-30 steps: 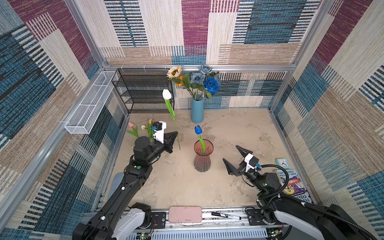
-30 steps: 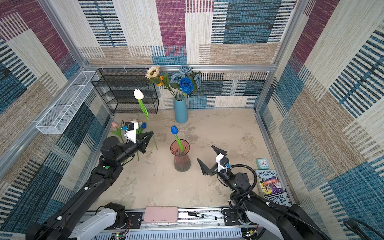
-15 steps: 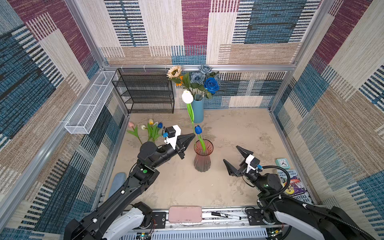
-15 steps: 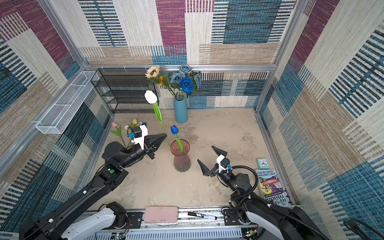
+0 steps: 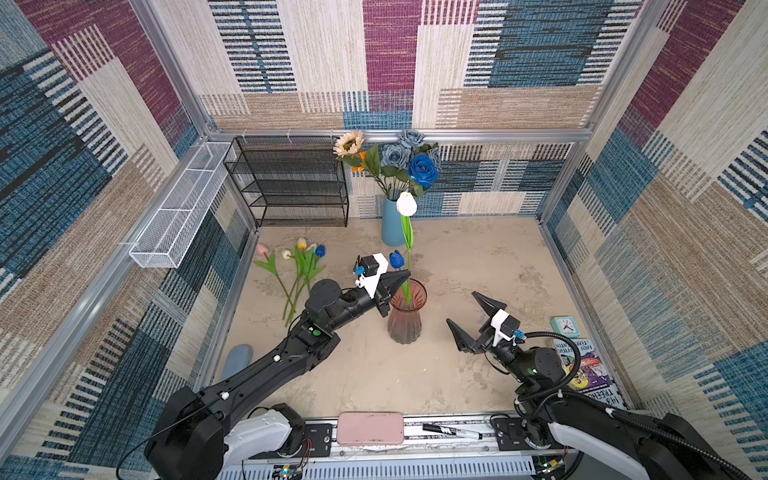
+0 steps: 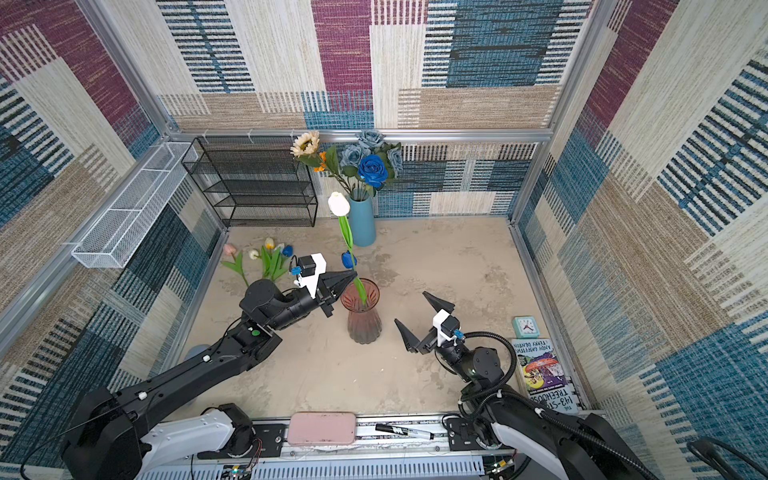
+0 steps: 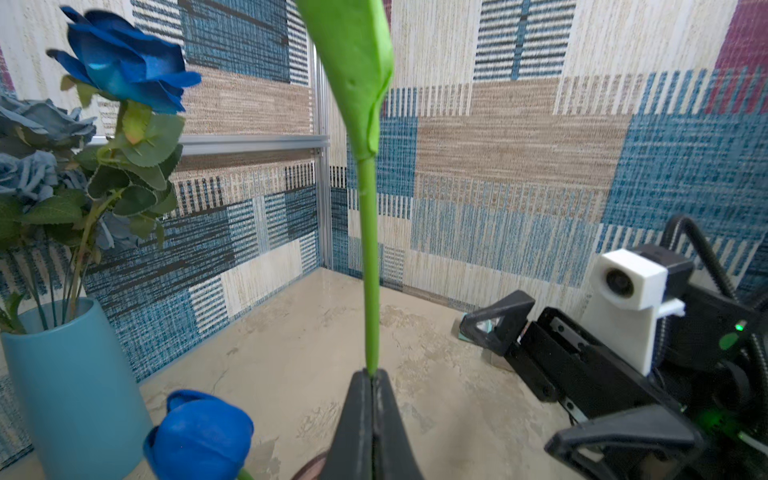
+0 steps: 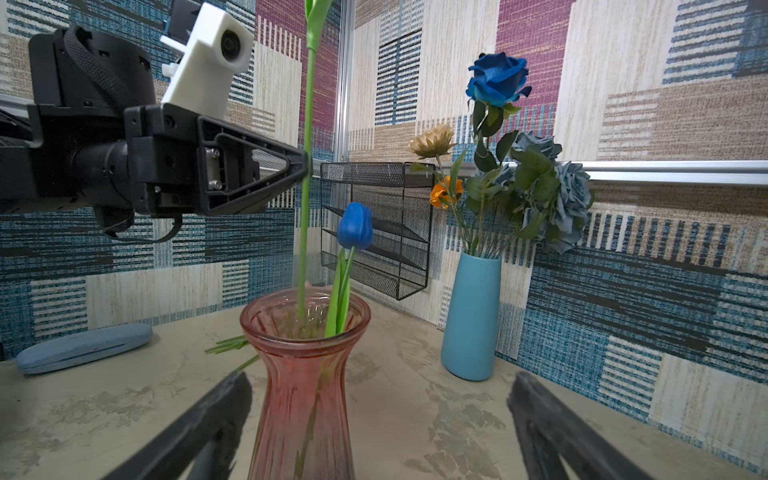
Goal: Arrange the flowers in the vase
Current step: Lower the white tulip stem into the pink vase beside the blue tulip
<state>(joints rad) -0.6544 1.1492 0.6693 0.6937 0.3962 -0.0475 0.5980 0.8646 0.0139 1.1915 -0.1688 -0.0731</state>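
Left gripper (image 5: 402,276) clamped on white tulip (image 5: 406,204) stem, just above pink vase (image 5: 404,328) rim; stem end is inside the vase. Vase is ribbed translucent glass, waisted, and also holds a blue tulip (image 5: 396,259). Right gripper (image 5: 461,307) spread wide, empty, beside the vase. Behind the vase: smooth blue cylinder vase (image 5: 390,228) with roses (image 5: 422,170) and sunflower (image 5: 348,142). Loose tulips (image 5: 300,266) lie flat on tabletop (image 5: 478,266), on the vase's left-arm side.
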